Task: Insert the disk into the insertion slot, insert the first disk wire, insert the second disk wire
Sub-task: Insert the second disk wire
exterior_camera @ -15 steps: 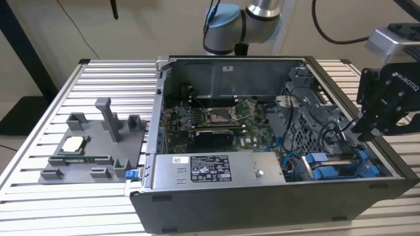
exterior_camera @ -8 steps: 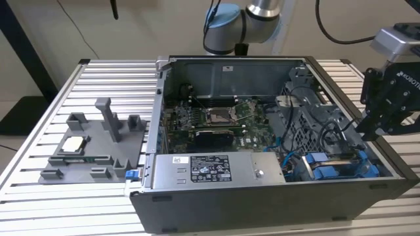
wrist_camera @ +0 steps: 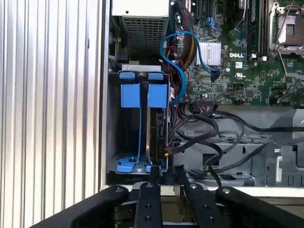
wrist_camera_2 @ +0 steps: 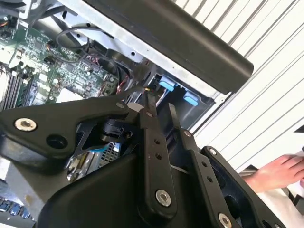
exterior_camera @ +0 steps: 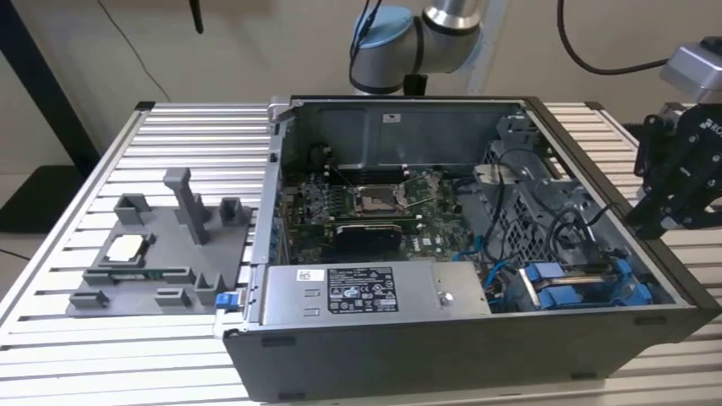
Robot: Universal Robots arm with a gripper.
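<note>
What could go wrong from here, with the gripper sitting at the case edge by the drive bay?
1. Loose black cables crowd right beside the insertion slot. The gripper could snag or drag them if it goes in there.
2. A person's hand is out by the table beside the case. A sideways swing of the arm might strike it.

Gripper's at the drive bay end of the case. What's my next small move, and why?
Probably hold still for a moment: a person's hand shows near the gripper, which hangs open and empty outside the case, by the insertion slot.
</note>
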